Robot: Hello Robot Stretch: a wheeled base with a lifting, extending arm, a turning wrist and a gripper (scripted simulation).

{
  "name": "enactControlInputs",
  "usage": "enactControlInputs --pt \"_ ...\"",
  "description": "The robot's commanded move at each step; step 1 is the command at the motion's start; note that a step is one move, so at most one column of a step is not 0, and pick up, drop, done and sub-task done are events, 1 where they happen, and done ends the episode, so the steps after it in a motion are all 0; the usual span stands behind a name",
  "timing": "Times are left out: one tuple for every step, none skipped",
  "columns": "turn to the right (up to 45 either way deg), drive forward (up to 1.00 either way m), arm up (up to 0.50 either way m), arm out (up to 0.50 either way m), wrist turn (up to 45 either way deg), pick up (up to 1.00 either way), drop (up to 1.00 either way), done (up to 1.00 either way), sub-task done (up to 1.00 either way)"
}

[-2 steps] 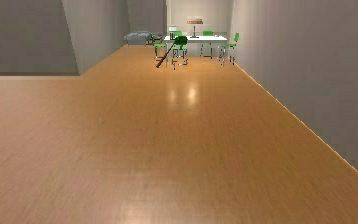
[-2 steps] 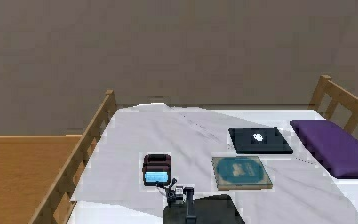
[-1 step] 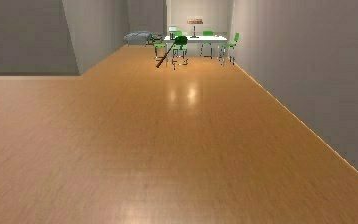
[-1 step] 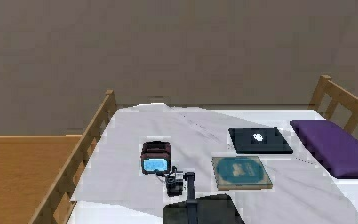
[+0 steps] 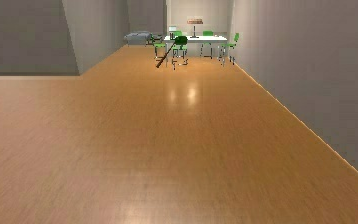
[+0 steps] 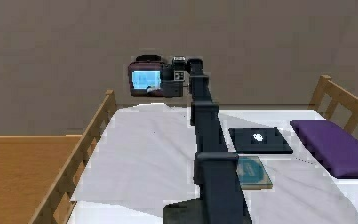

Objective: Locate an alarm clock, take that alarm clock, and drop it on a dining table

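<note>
In the arm side view my arm [image 6: 209, 130] reaches out over a bed. At its far end my gripper [image 6: 160, 80] holds a small dark alarm clock [image 6: 144, 77] with a pale blue face. The clock hangs above the bed's far edge with the grey wall behind it, clear of the white sheet [image 6: 152, 150]. In the forward view a white dining table [image 5: 203, 39] stands far off across the wooden floor, at the room's far end, with green chairs [image 5: 178, 46] around it.
The bed has a wooden frame [image 6: 87, 150]. On it lie a dark laptop [image 6: 259, 139], a teal book [image 6: 253, 172] and a purple pillow [image 6: 332, 146]. In the forward view a dark stick [image 5: 165, 55] leans by the chairs. Grey walls flank the wide wooden floor [image 5: 177, 140].
</note>
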Motion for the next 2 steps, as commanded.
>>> enactControlInputs --pt "0.0 0.00 0.06 0.00 0.0 0.00 0.00 0.00 0.00" --pt "0.0 0.00 0.00 0.00 -45.0 0.00 0.00 0.00 0.00"
